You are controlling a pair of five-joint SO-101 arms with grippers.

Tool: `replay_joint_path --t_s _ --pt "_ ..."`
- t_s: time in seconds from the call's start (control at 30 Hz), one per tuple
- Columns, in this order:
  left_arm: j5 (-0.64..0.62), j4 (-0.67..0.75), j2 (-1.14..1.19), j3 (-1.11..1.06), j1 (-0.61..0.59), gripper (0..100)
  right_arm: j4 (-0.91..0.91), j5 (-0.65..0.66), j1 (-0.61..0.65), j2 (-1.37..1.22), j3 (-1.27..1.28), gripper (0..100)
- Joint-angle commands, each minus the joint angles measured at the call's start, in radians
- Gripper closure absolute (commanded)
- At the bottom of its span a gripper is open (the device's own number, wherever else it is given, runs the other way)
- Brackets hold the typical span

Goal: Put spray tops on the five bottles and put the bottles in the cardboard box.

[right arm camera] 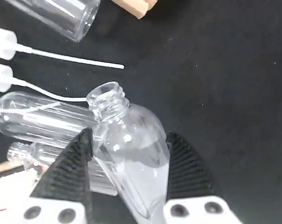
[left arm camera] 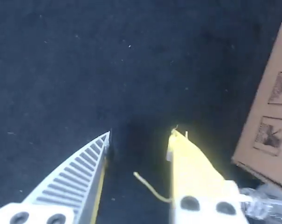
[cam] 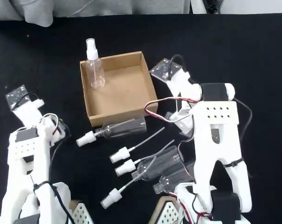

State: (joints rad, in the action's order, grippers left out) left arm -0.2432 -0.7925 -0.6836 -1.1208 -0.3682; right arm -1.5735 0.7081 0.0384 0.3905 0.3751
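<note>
Crowding the right tool (right arm camera: pixel 130 135), clamped on an uncapped bottle (right arm camera: pixel 134 151), lie loose spray tops (right arm camera: pixel 2 36); left tool (left arm camera: pixel 140 134) gapes empty.

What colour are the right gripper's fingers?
Black fingers, ribbed; best seen in the right wrist view.

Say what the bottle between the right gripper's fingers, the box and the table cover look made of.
Bottle: clear, glossy plastic by the look, possibly glass; you see through it and it shows bright glints.
Box: brown cardboard, matte, with raw cut edges.
Table cover: black, matte, probably cloth or felt; pale lint specks show on it.
</note>
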Motion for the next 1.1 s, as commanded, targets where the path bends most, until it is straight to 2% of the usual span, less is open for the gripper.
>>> replay_joint_path --t_s 0.0,0.13,0.3,0.37,0.5,0.77,1.07 --pt "-0.166 -0.097 -0.038 0.136 0.031 81 0.038 -0.075 -0.021 0.053 -0.059 97.7" --pt "-0.209 -0.226 -0.038 0.211 0.033 81 0.084 -0.175 -0.025 0.053 -0.051 97.7" --pt "-0.21 -0.262 -0.038 0.228 0.081 81 0.172 -0.307 -0.025 0.053 -0.019 97.7" --pt "-0.216 -0.261 -0.038 0.234 0.087 84 0.207 -0.339 -0.025 0.053 0.002 97.7" --pt "-0.262 -0.255 -0.04 0.257 0.09 97 0.265 -0.397 -0.025 0.053 0.048 97.7" --pt "-0.279 -0.299 -0.04 0.259 0.127 97 0.347 -0.471 -0.04 0.053 0.108 97.7" --pt "-0.493 -0.354 -0.038 0.268 0.272 97 0.42 -0.479 -0.146 0.045 0.18 97.7"
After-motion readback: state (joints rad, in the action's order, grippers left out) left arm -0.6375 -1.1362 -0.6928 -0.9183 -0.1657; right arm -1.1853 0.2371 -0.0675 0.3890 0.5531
